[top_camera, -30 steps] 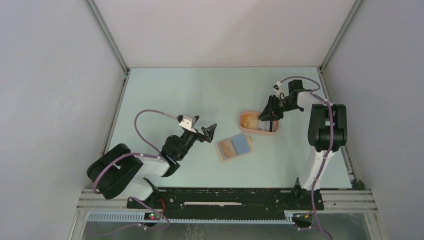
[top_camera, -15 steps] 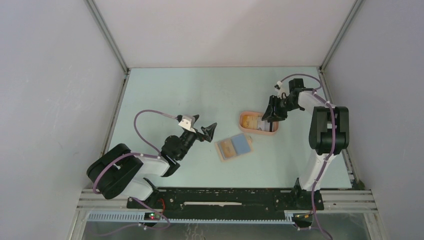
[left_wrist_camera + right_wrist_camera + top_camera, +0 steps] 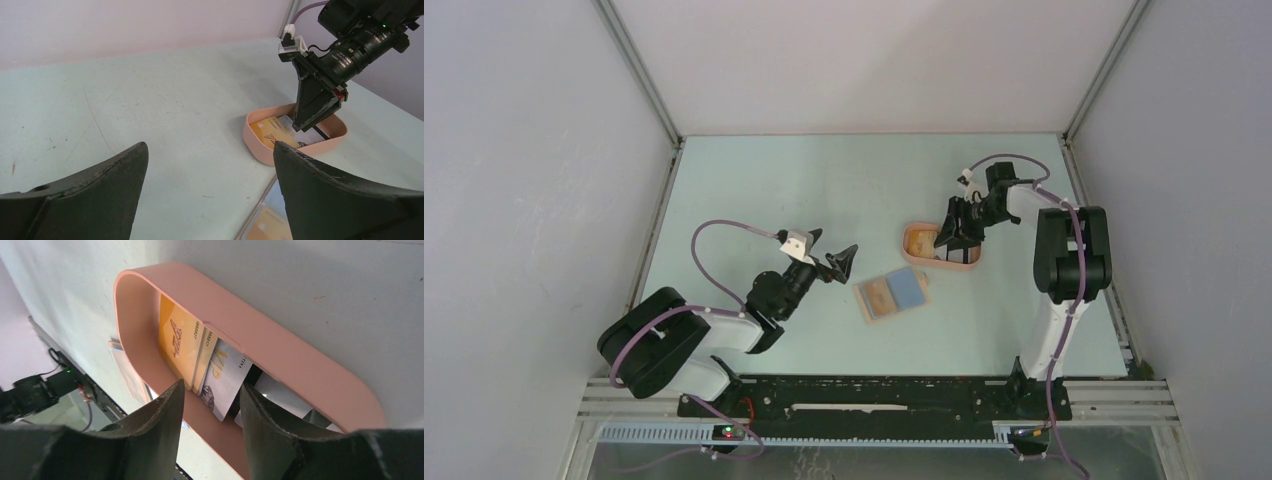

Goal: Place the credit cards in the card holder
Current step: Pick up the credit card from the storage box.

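right jaws wider, above peach tray point(image 3: 300, 365)

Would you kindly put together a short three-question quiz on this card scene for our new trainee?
1. True or false: the right gripper is poised over the peach tray.
2. Where does the card holder lie? A) inside the tray B) open on the table C) in the left gripper
3. Fill in: the card lying at the tray's end, beside the grey VIP card, is coloured ____.
Key: 1 true; 2 B; 3 orange, the orange card.
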Controlling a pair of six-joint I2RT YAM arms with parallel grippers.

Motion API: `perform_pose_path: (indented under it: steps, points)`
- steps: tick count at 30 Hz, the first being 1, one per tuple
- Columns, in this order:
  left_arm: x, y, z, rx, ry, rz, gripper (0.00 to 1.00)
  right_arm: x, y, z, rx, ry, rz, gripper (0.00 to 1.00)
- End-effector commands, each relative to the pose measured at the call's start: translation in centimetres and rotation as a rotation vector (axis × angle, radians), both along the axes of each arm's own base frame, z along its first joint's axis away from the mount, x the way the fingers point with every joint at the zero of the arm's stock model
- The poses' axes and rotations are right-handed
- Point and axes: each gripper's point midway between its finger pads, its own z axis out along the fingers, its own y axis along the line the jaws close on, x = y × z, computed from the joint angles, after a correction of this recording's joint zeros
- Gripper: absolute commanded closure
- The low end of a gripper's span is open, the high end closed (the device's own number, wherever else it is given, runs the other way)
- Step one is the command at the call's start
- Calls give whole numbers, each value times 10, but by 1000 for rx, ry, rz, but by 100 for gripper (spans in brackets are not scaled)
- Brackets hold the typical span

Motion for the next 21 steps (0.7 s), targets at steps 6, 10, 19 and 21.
perform_pose_path:
  steps: [6,10,19,21]
  points:
    - [-3,1,5,-11,-27,-3,0,2,21,16,266,45,-14,46]
    - [-2,0,5,-10,-24,-4,0,6,21,13,272,49,-30,46]
    - [-1,-1,4,-7,-22,-4,0,7,36,20,311,34,-1,47]
    - [-1,-1,4,-5,-21,-6,0,6,39,22,325,35,5,47]
